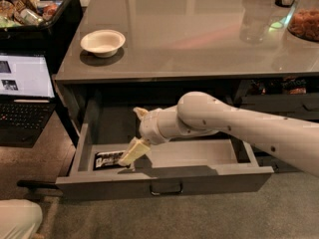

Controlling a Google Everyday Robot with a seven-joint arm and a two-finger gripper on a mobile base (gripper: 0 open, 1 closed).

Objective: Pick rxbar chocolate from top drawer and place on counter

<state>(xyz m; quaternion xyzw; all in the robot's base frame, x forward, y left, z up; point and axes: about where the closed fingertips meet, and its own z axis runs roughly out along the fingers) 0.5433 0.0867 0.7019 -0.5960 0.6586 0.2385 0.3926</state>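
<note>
The grey tabletop [199, 39] is filling the upper half of the view, its glossy surface reflecting light. Under its front edge the top drawer [209, 153] is standing pulled out, and its small metal handle [166, 188] is showing on the front panel. The robot's pale arm [239, 128] is reaching in from the right, crossing over the drawer toward its left part. Left of the tabletop an open laptop [25, 83] is glowing, and a black bin of mixed snack packets [35, 9] is sitting behind it. A white bowl [102, 41] is resting on the tabletop near its front left corner, and a clear container [254, 19] is standing toward the back right corner.

The gripper [129, 136] is hanging inside the drawer's left half with its two fingers spread wide apart, holding nothing. The upper finger is pointing toward the back of the drawer, while the lower finger [133, 152] is angling down onto the right end of the rxbar chocolate [107, 159]; whether it is actually pressing on the wrapper cannot be told. The bar is lying flat on the drawer floor near the front left corner.
</note>
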